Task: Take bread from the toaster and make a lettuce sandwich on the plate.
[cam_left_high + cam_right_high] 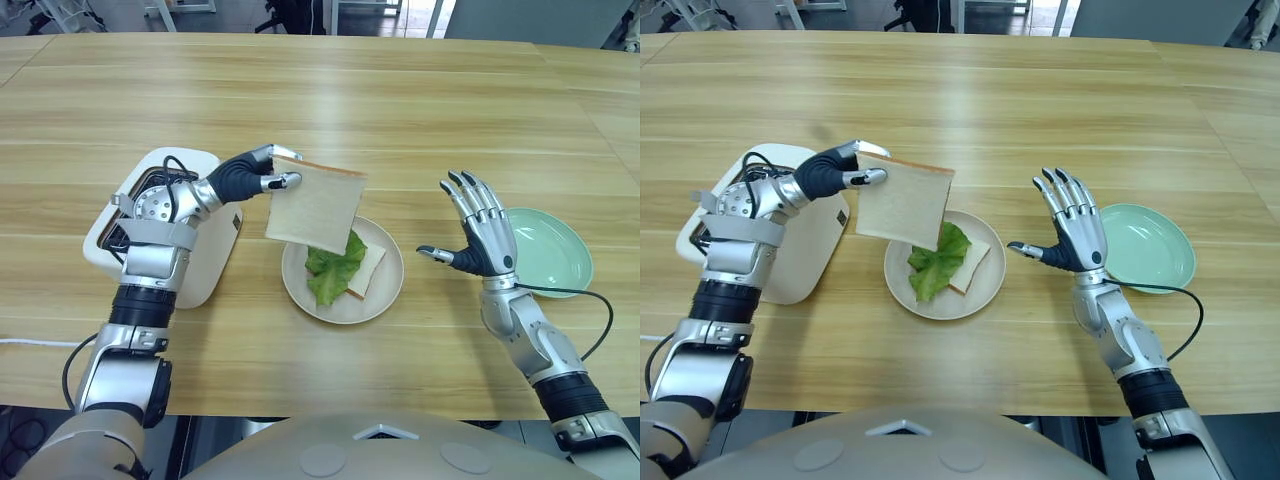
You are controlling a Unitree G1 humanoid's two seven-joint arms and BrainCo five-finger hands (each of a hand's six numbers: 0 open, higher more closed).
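Nearest the front edge of the pale, straight-grained wooden surface [350, 110] sits a round beige plate [300, 292] with a matte finish and a shallow raised rim. On it lies a square slice of bread [369, 268], white crumb with a thin tan crust, largely covered by a crumpled green lettuce leaf [328, 270] with ruffled edges. To the right of the plate, apart from it, the right robot hand [485, 235] stands above the surface with the palm turned toward the plate. Its metallic, black-tipped fingers are spread wide and upright, the thumb is stuck out sideways, and it holds nothing. Just behind and right of that hand rests a shallow round dish [550, 250] in glossy pale green. Left of the plate stands the toaster [212, 272], a white, smooth, round-cornered body, partly hidden beneath the left forearm. The left robot hand [250, 178] is raised above the toaster's right side, wrist bent toward the plate. Its fingertips pinch the upper left corner of a second slice of bread [315, 207]. This slice is flat and square with a tan crust along its top edge. It hangs tilted over the rear left of the plate, its lower edge just above the lettuce. Beyond, the plank surface runs on to the far edge.
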